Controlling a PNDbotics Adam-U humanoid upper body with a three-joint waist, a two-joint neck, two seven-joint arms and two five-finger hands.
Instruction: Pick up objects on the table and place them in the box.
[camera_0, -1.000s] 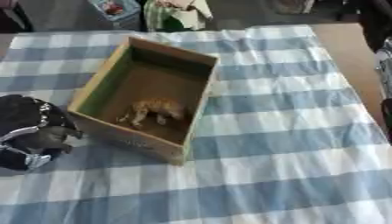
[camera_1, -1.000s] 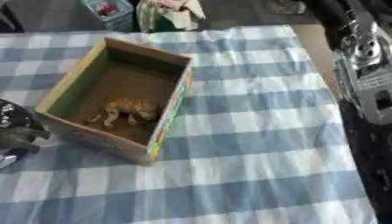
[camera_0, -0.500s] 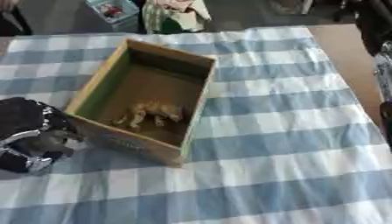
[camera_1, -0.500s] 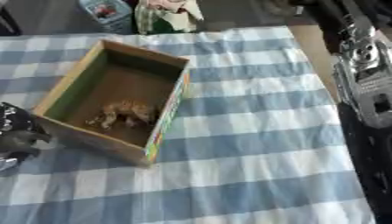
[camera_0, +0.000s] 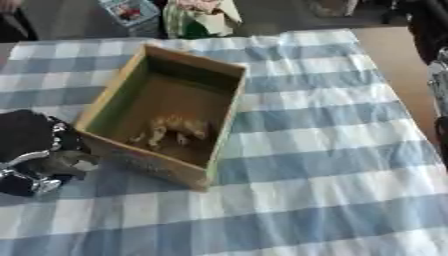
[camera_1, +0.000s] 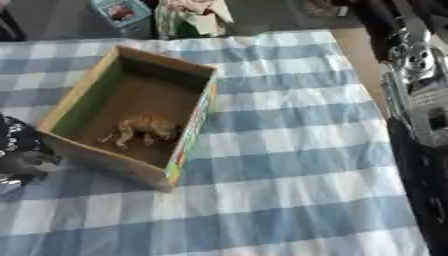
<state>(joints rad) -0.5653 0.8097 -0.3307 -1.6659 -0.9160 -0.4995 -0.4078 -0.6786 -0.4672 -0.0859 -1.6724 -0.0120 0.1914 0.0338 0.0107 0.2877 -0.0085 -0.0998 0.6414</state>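
Toy animal in the box

My left hand (camera_0: 35, 157) sits beside the box (camera_0: 229, 107); I cannot tell its fingers. The brown toy (camera_0: 175, 129) lies inside. My right arm (camera_1: 420, 85) shows, no hand.

The left hand (camera_0: 35, 155) is black with silver joints; the right arm (camera_1: 418, 85) is black with silver housing.

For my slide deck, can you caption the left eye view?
Small tan toy lies inside the open cardboard box on a blue checked cloth, left hand beside it.
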